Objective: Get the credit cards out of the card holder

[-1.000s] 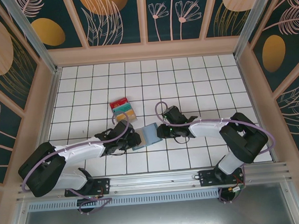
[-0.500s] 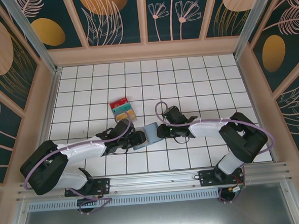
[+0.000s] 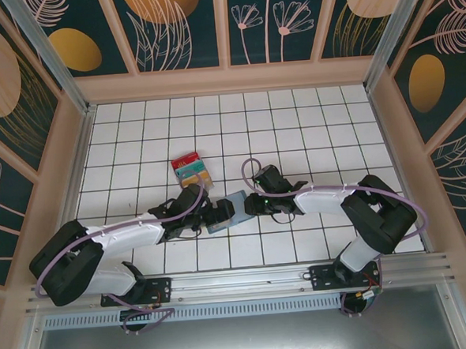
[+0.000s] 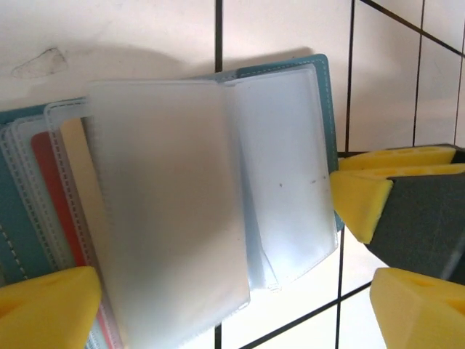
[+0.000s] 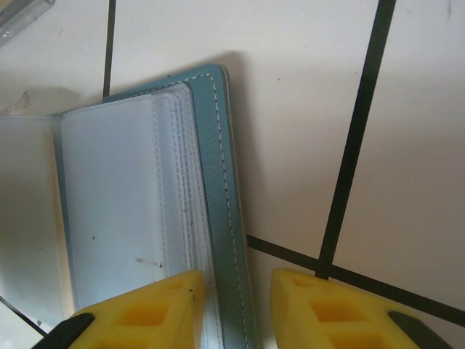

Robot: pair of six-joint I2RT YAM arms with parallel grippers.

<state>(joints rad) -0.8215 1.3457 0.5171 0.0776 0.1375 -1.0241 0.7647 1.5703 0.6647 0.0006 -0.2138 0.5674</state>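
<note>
The card holder (image 3: 237,207) lies unfolded on the white tiled surface (image 3: 309,122) between my two arms, its clear sleeves (image 4: 174,211) fanned up. A red card (image 4: 45,182) and a tan card (image 4: 75,167) sit in its left half. My right jaws are part open around the blue cover edge (image 5: 225,218). My left jaws gape wide, released (gripping nothing), straddling the sleeves. Three loose cards (image 3: 192,171) lie stacked beyond my left arm.

Slate-blue card holder (image 3: 237,207), red, teal and tan credit cards (image 3: 191,170), white black-lined tiles (image 3: 293,123)
</note>
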